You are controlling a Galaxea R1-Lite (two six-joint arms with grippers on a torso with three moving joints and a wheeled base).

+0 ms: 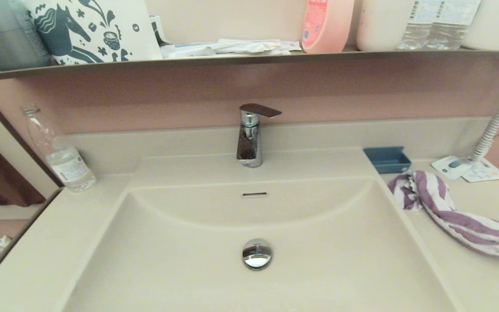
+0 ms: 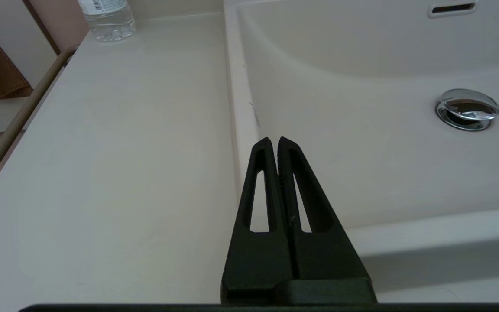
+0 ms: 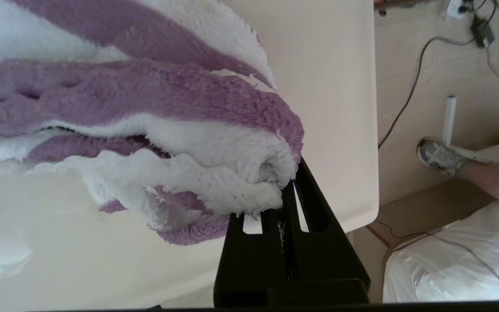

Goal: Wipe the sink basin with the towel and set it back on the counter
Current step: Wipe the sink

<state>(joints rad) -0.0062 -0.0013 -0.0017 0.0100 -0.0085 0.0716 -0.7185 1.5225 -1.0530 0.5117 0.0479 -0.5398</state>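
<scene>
The purple-and-white striped towel (image 1: 448,216) lies bunched on the counter (image 1: 470,277) right of the sink basin (image 1: 167,260), reaching out past the view's right edge. In the right wrist view my right gripper (image 3: 286,186) is shut on the towel (image 3: 145,108) at its near end, which is held slightly off the counter (image 3: 332,86); the fingertips are buried in the cloth. My left gripper (image 2: 274,139) is shut and empty, hovering over the basin's left rim between the counter (image 2: 102,151) and the basin (image 2: 362,151). Neither gripper shows in the head view.
A chrome faucet (image 1: 249,138) stands behind the basin, with the drain plug (image 1: 257,254) and overflow slot (image 1: 254,194) below. A blue tray (image 1: 387,159) and papers (image 1: 470,169) sit near the towel, a water bottle (image 1: 61,156) at the left. A laden shelf (image 1: 249,58) runs above.
</scene>
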